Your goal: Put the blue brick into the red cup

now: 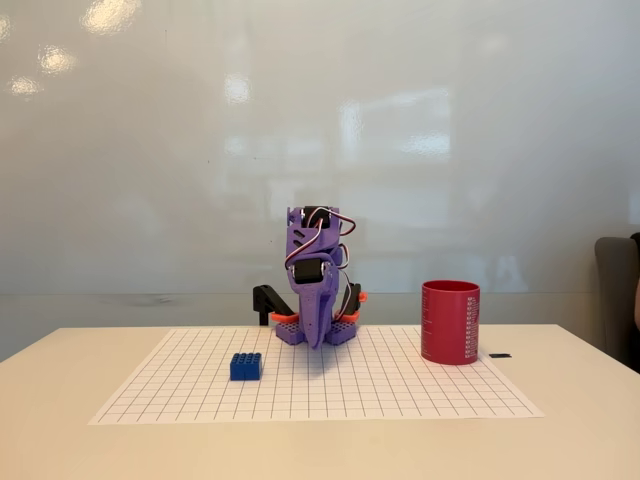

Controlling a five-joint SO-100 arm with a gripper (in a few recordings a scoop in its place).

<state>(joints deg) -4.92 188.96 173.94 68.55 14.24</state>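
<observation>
The small bright-blue plastic building brick point(246, 366), studded on top, sits flat on the white gridded paper sheet point(400, 385) that covers the middle of the pale table point(580, 430), left of centre in the fixed view. The tall dark red cylindrical cup point(450, 321), with fine white print down its right side, stands upright near the sheet's right edge, well apart from the brick. The purple printed arm point(316, 285) is folded low over its base at the back of the sheet, its gripper point(316, 338) pointing down near the paper; whether the fingers are spread or pressed together cannot be told from this angle. The brick lies forward and to the left of the gripper, near but not touching. Judgement: the step in hand is the approach and pick. It calls for unfolding toward the brick, spreading the fingers wider than its body, descending squarely over opposite flat sides and closing firmly before lifting.
</observation>
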